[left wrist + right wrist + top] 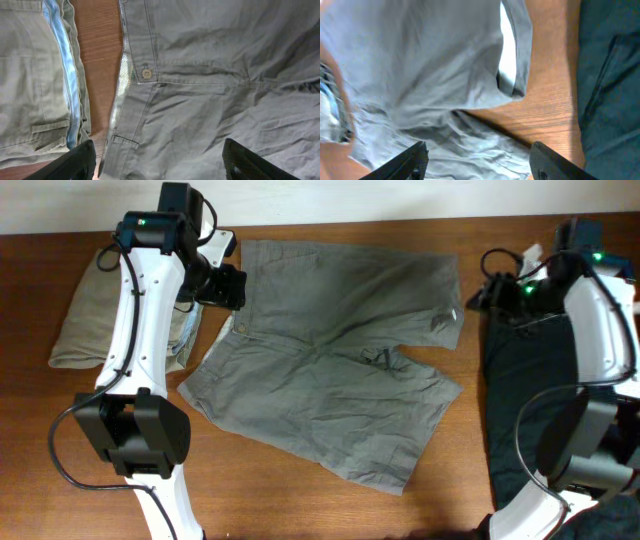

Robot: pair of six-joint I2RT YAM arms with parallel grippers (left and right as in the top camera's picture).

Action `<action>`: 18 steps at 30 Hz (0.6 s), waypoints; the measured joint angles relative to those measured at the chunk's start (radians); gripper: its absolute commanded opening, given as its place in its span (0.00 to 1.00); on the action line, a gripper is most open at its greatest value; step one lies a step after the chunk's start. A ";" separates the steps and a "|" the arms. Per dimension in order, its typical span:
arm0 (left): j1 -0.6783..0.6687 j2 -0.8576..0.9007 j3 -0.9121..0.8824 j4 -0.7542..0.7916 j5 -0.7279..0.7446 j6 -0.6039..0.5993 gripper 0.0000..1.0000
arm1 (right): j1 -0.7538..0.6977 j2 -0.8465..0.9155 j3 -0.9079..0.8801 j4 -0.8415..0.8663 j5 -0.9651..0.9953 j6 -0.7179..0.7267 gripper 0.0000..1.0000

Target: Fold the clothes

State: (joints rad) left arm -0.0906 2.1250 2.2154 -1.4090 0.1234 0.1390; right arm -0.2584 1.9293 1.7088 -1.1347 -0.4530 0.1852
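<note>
Centre of desk (300,510): grey shorts (330,350) laid flat and wrinkled, waistband toward 9 o'clock, legs splayed toward 2 and 5 o'clock. The khaki shorts (85,320) are a compact bundle at 9 o'clock, just beside the grey waistband and partly under the left arm (140,310). The black garment (515,410) is at 3 o'clock and runs down toward 5, apart from the grey legs with bare wood between. Left tool (222,285) at 11 o'clock, over the upper waistband corner of the grey shorts; not touching them. Right tool (492,292) at 2 o'clock, at the top of the black garment, near the hem of the upper grey leg. Right arm (600,320) crosses over the black garment.
</note>
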 measured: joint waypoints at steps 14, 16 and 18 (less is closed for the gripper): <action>0.000 0.000 0.000 -0.007 0.000 0.004 0.82 | 0.016 0.051 -0.308 0.261 0.108 -0.039 0.04; 0.000 0.000 0.000 -0.011 0.000 0.013 0.82 | -0.032 0.051 -0.309 0.224 0.109 -0.039 0.51; 0.000 0.000 0.000 -0.023 0.000 0.018 0.82 | -0.043 0.051 -0.309 0.238 0.079 -0.061 0.62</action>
State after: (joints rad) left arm -0.0906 2.1250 2.2154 -1.4322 0.1230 0.1566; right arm -0.3016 1.9808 1.4002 -0.8970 -0.3740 0.1242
